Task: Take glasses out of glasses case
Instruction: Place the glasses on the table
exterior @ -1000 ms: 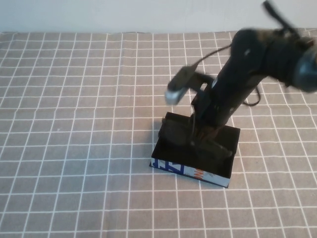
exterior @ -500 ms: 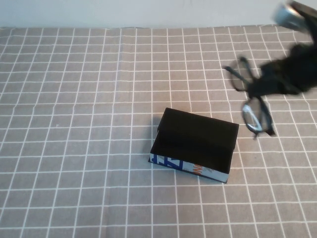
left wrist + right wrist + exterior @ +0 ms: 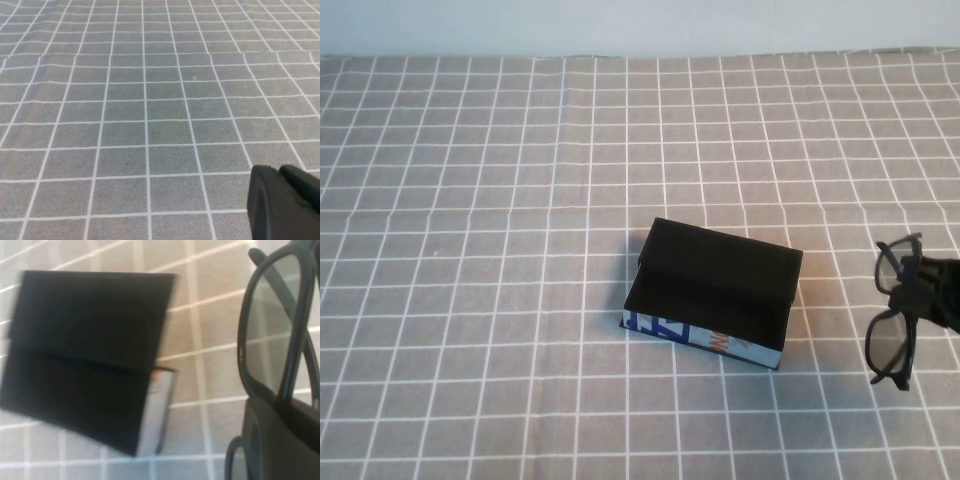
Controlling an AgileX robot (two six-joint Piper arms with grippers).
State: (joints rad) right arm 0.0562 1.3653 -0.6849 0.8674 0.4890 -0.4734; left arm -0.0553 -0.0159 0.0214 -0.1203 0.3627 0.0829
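The glasses case (image 3: 715,285) lies open in the middle of the checked cloth, black inside, with its white printed side panel (image 3: 700,340) facing me. It holds nothing that I can see. My right gripper (image 3: 938,297) is at the right edge of the high view, to the right of the case, shut on the black glasses (image 3: 888,343). In the right wrist view the glasses (image 3: 300,315) hang from the gripper (image 3: 280,440), with the case (image 3: 85,355) beside them. My left gripper (image 3: 282,205) is out of the high view, shut and empty over bare cloth.
A grey cloth with a white grid (image 3: 480,200) covers the whole table. A pale wall runs along the far edge (image 3: 640,25).
My right arm lifted the glasses out of the case, swung them up and to the right, then brought them down to the case's right. The case stayed put.
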